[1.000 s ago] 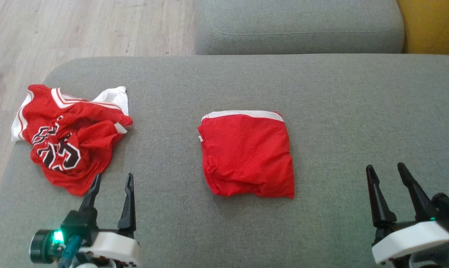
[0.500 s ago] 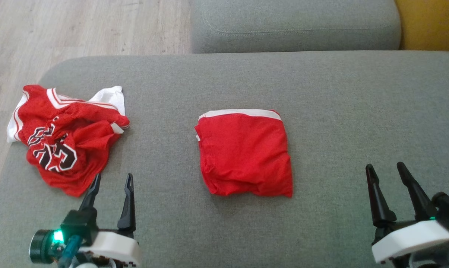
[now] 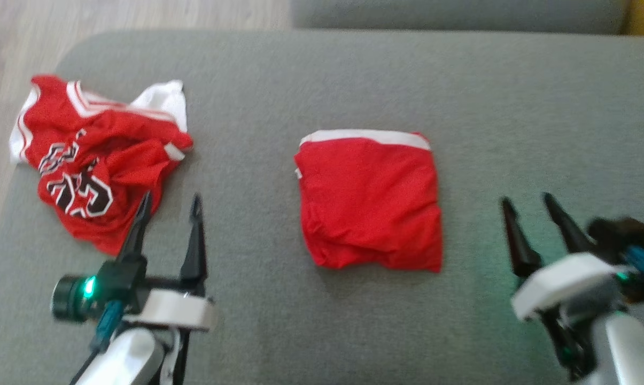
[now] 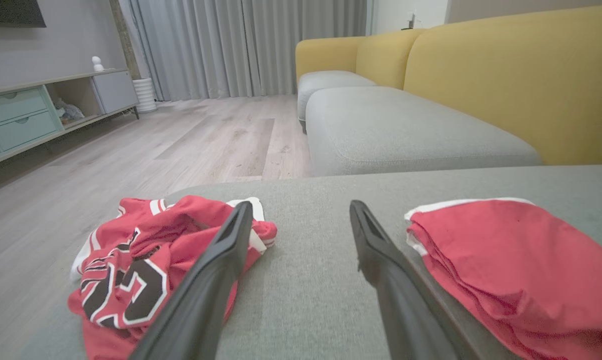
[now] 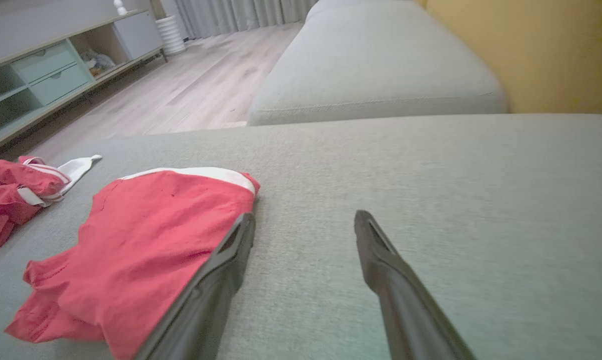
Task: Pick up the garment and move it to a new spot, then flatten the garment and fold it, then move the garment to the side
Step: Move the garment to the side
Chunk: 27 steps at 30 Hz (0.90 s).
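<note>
Head camera has tilted down, and the picture is blurred. Left gripper (image 3: 171, 198) and right gripper (image 3: 527, 199) reach farther forward than before, both with jaws wide apart and empty. Folded red garment (image 3: 370, 200) lies mid-cushion (image 3: 354, 80), between them and untouched. Crumpled jersey (image 3: 97, 166) sits at the cushion's left edge, its lettering unreadable.

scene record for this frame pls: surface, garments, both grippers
surface: grey sofa cushion
garment 1: folded red garment, cushion centre, white band along far edge
garment 2: crumpled red jersey, black lettering, at the cushion's left end
left gripper: open, empty, tips by the jersey's near edge, contact unclear
right gripper: open, empty, right of the folded garment, apart from it
</note>
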{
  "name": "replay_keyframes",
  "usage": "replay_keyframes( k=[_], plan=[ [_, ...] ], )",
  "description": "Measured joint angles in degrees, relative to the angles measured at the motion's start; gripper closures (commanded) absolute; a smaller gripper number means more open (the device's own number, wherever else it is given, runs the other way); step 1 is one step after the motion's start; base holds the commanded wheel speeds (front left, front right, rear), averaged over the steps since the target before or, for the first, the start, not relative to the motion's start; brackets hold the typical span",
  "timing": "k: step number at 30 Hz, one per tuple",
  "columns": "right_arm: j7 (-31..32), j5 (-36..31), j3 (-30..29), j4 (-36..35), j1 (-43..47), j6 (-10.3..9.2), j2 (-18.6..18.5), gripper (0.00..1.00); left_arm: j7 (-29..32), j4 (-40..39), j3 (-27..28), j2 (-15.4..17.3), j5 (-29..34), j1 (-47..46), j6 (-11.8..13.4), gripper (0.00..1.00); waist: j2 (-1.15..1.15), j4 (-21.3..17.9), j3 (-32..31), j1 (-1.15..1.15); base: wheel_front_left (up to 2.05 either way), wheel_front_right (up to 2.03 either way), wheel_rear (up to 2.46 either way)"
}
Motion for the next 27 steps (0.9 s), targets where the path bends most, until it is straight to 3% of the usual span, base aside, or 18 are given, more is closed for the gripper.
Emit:
replay_keyframes(
  k=[6,10,15,16,17,27],
  plan=[
    [1.4,3.8,6.5,11.0,-8.3,0.00,-0.4,0.00,-1.0,1.5,1.5,-4.1,2.2,-3.4,-1.9,0.00,0.00,3.6,3.9,0.00,0.00,0.00,0.00],
    [6.0,5.4,8.2,17.7,-11.7,0.00,-0.4,0.00,-1.2,2.0,3.1,-6.6,4.8,-3.4,-3.2,0.00,0.00,5.9,5.6,0.00,0.00,0.00,0.00],
    [11.1,6.5,8.1,20.2,-15.1,0.00,-1.2,0.00,-1.2,2.0,6.3,-9.3,8.5,-3.3,-5.4,0.00,0.00,7.5,6.3,-0.01,0.00,0.00,0.00],
    [11.8,6.7,8.1,20.4,-15.5,0.00,-1.2,0.46,-1.2,2.0,7.1,-9.8,9.1,-3.2,-5.9,0.00,0.00,7.6,6.3,-0.01,0.00,0.00,0.00],
    [12.0,7.0,8.1,20.5,-15.8,0.00,-1.2,1.00,-1.2,2.1,7.6,-10.3,9.7,-3.2,-6.4,0.00,0.00,7.7,6.2,-0.01,0.00,0.00,0.00],
    [6.1,4.8,10.7,18.4,-14.8,0.00,-4.8,1.00,-1.3,1.5,14.6,-13.9,15.8,0.5,-10.9,0.00,0.00,4.8,5.2,-0.01,0.00,0.00,0.00]
  ],
)
